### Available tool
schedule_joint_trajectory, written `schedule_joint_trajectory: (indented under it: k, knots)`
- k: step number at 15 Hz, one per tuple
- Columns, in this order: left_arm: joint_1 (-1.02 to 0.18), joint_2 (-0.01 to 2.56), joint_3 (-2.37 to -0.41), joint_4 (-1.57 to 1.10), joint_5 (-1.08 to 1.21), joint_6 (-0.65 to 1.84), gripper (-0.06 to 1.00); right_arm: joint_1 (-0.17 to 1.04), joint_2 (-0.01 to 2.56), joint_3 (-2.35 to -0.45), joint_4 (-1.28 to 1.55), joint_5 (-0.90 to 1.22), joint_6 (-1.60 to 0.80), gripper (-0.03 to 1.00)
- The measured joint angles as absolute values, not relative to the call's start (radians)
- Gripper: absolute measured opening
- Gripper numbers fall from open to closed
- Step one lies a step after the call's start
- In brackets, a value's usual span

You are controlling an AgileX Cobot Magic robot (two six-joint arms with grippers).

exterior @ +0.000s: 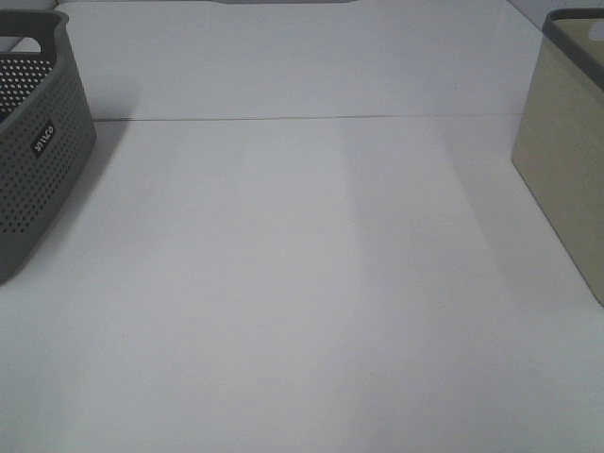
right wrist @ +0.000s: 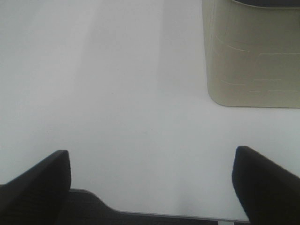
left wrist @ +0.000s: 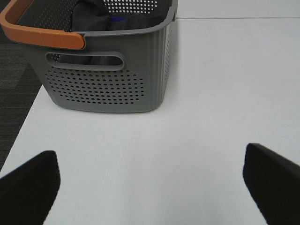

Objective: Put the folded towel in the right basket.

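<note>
No folded towel lies on the white table (exterior: 302,283). In the left wrist view a dark grey cloth (left wrist: 93,18) lies inside the grey perforated basket (left wrist: 108,89), which stands at the table's left edge (exterior: 38,160). The right basket (exterior: 566,132) is beige and stands at the right edge; it also shows in the right wrist view (right wrist: 253,56), and its inside is hidden. My left gripper (left wrist: 150,187) is open and empty, a little short of the grey basket. My right gripper (right wrist: 150,187) is open and empty, short of the beige basket. Neither gripper shows in the exterior view.
The grey basket has an orange handle (left wrist: 37,35) and a small blue item (left wrist: 117,19) beside the cloth. A seam (exterior: 302,118) runs across the table at the back. Dark floor (left wrist: 14,84) lies beyond the table's left edge.
</note>
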State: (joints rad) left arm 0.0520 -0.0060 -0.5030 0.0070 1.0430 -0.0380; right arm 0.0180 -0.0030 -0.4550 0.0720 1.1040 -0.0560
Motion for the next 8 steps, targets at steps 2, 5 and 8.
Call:
schedule_joint_trajectory:
  k: [2,5,8]
  knots:
    - [0.052,-0.006,-0.503,0.007,1.043,-0.038,0.99,0.018,-0.003,-0.455,0.076,1.104,-0.056,0.90]
    - [0.052,-0.006,-0.503,0.007,1.043,-0.038,0.99,0.018,-0.003,-0.455,0.076,1.104,-0.056,0.89]
    - [0.052,-0.006,-0.503,0.007,1.043,-0.038,0.99,0.018,-0.003,-0.455,0.077,1.104,-0.056,0.89]
